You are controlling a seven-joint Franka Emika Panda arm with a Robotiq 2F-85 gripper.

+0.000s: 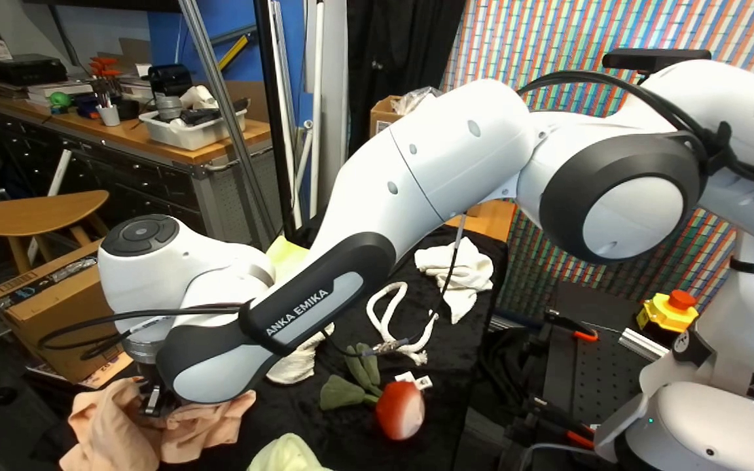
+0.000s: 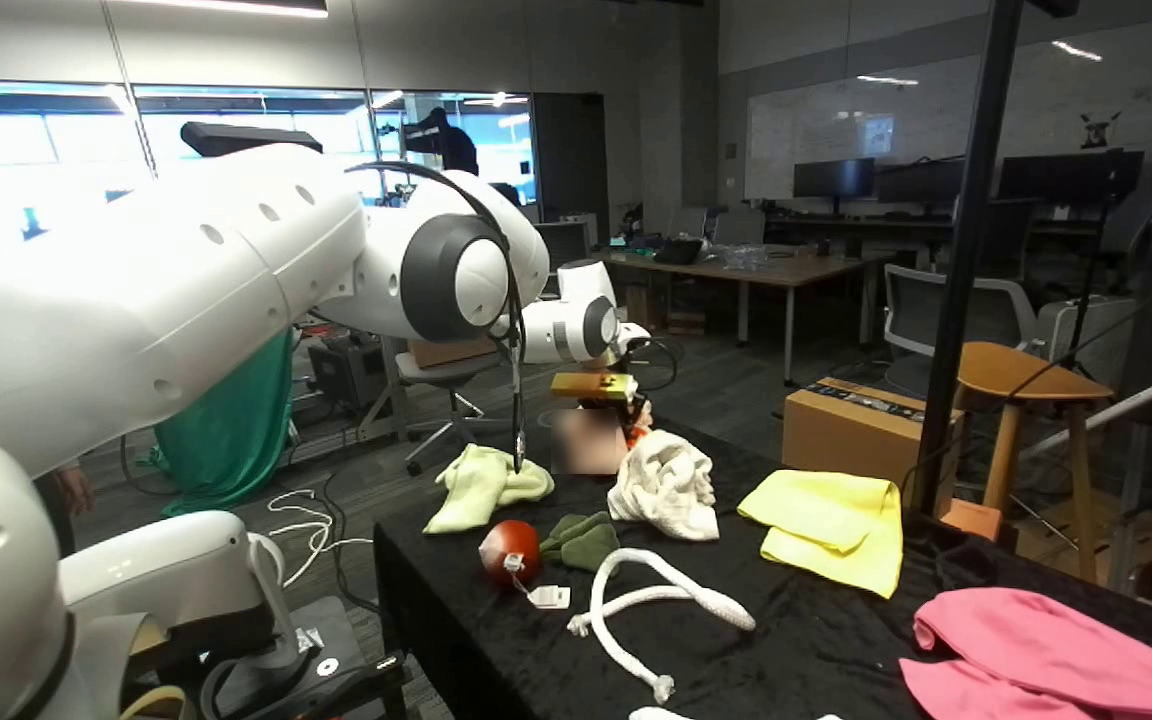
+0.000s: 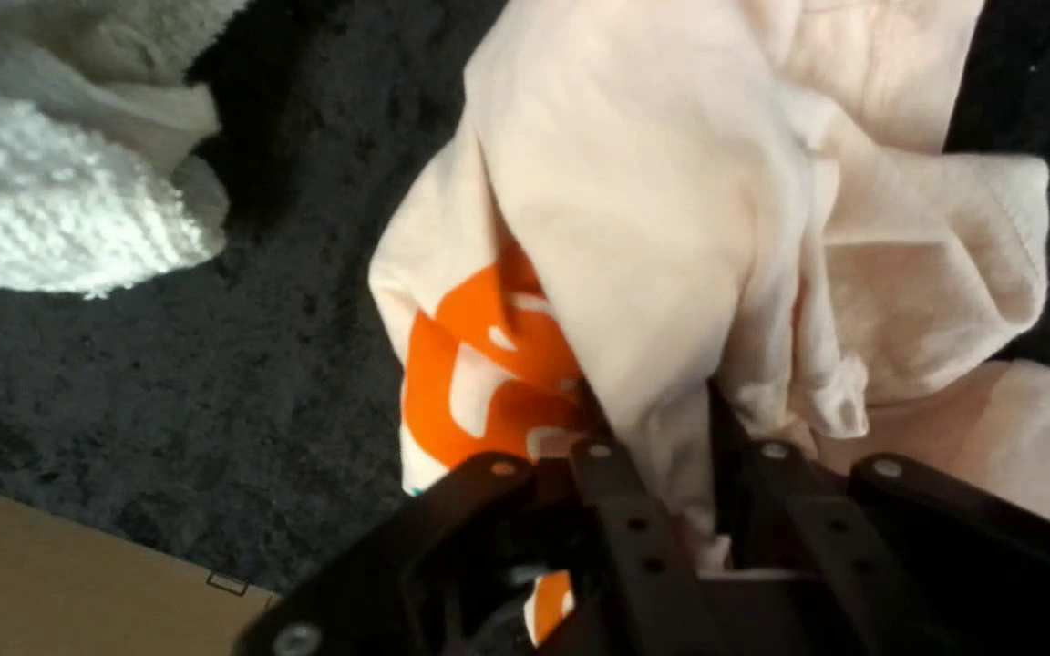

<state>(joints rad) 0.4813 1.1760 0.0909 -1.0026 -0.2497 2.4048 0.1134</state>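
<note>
Gripper [image 3: 671,445] nearly closed on a raised fold of peach cloth [image 3: 634,200].
The narrow ridge presumably suits the jaw gap (firmness not evident from where I stand); the cloth lies crumpled on the black table cover [image 3: 288,392], apart from the white towel [image 3: 60,200].

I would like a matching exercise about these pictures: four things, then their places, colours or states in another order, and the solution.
1. peach cloth
2. rope
3. plush vegetable
4. taped cardboard box

A. near a wooden stool
B. red and white, with green leaves
C. with a fold in the gripper
D. white, lying in curves

Pairs: 1-C, 2-D, 3-B, 4-A
</note>
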